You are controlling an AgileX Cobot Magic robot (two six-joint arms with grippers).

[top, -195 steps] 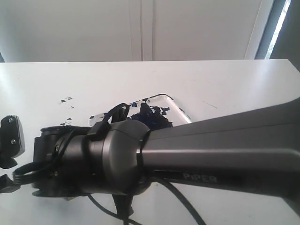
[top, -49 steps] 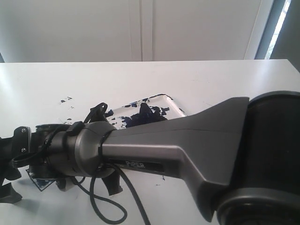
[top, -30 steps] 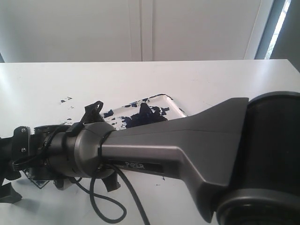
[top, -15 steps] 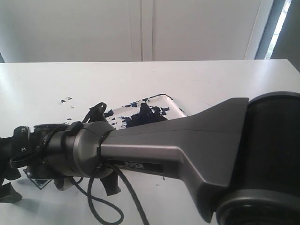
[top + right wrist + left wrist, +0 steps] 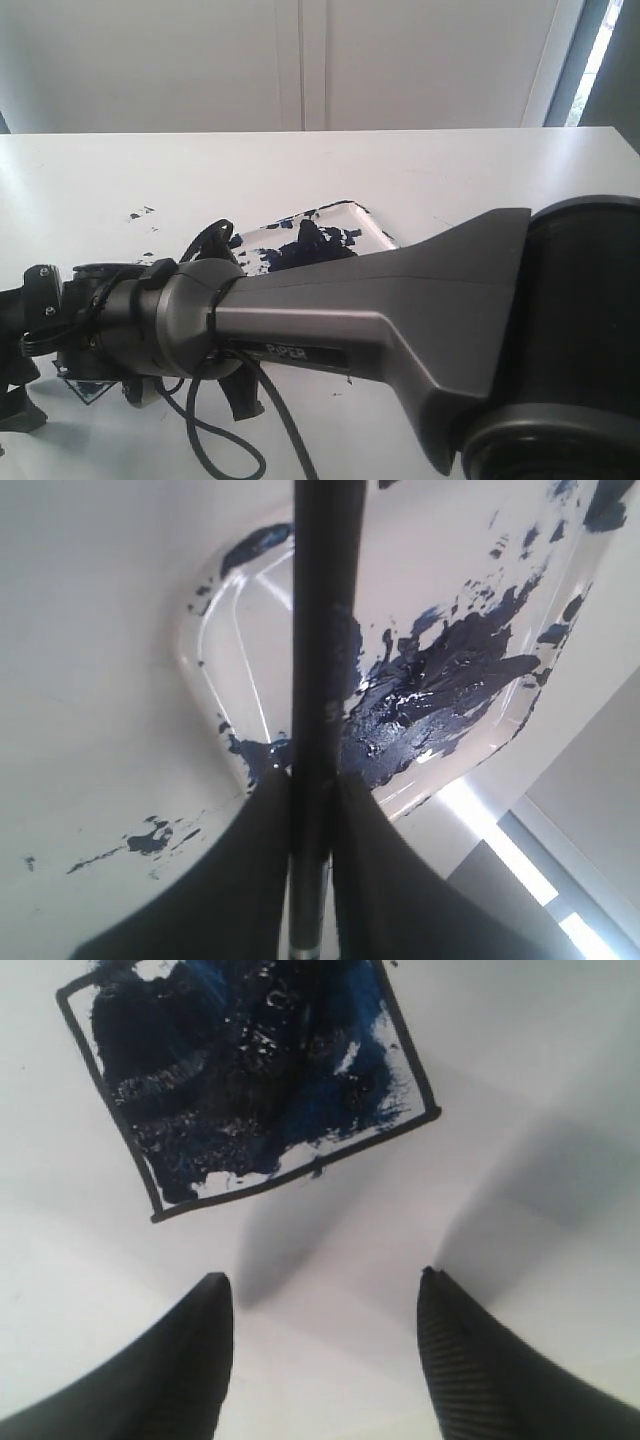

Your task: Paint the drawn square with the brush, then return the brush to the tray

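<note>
So, right gripper pinches the brush by the paint-smeared tray; left gripper gapes empty near the mostly painted drawn square.

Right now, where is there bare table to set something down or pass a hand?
Bare table runs along the edge by the wall, behind the tray and the paint specks, and to the tray's right. The near left is crowded: the right arm, the left gripper and the drawn square.
</note>
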